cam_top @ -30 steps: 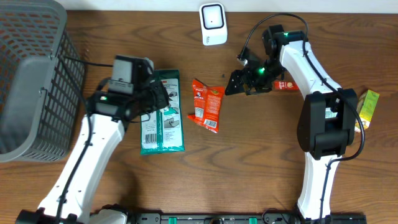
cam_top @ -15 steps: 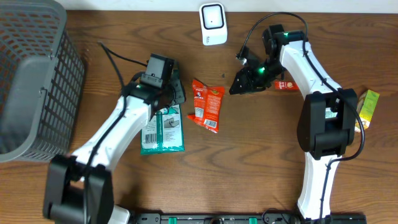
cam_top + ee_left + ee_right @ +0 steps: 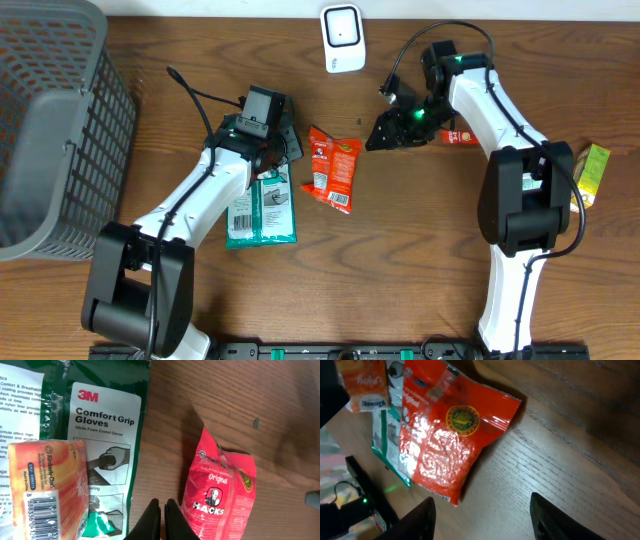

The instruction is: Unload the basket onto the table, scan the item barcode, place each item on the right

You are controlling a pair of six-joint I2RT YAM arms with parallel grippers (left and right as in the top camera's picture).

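Your left gripper [image 3: 162,506], fingers pressed together, hovers between the glove pack [image 3: 107,420] and the red bag [image 3: 218,485]; your right gripper [image 3: 482,515] hangs spread near that bag, mid-tabletop [image 3: 400,260].

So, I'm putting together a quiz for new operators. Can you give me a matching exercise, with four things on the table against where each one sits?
Things:
1. Hacks bag
2. gloves pack
3. scanner
4. basket

Places:
A. far edge of the table, near the centre
B. left end of the table
C. partly under the orange tissue pack
D. mid-table, beside the gloves pack

Pairs: 1-D, 2-C, 3-A, 4-B
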